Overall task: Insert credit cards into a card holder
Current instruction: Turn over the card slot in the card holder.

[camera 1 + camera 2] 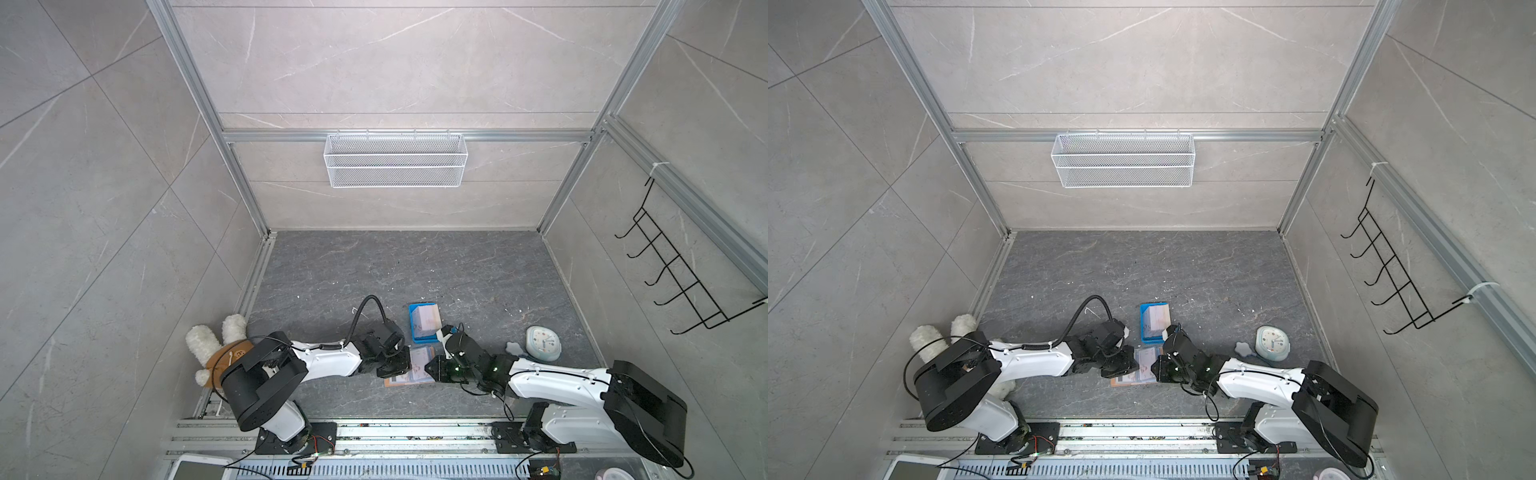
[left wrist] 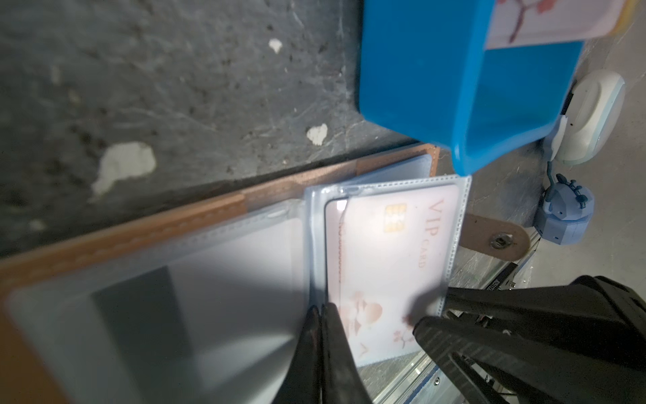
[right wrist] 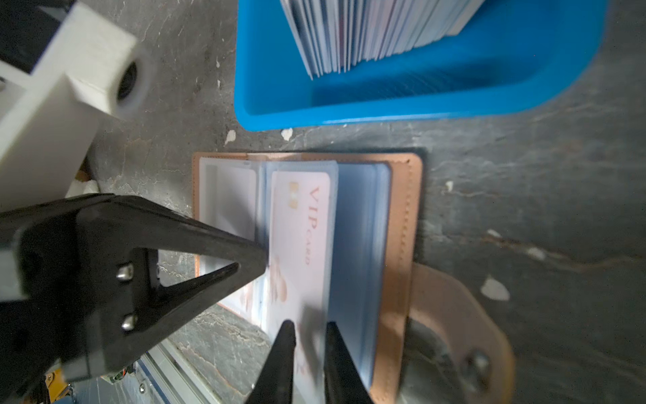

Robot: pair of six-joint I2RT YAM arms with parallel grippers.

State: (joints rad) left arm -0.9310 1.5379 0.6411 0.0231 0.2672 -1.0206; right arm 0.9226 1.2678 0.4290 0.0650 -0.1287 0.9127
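Beside the blue tray (image 3: 384, 101), the card holder (image 3: 402, 217) lies open; a credit card (image 3: 300, 238) is entering its clear sleeve (image 2: 316, 224).
My left gripper (image 2: 320, 309), jaws shut, pinches that sleeve's edge; my right gripper (image 3: 309, 327), part open, is over the card. Next, I judge: push straight home.

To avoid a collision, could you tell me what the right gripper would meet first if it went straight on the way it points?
Most likely the VIP card in the card holder, lying between the right gripper's jaws; past that lies the blue tray. Depth is unclear.
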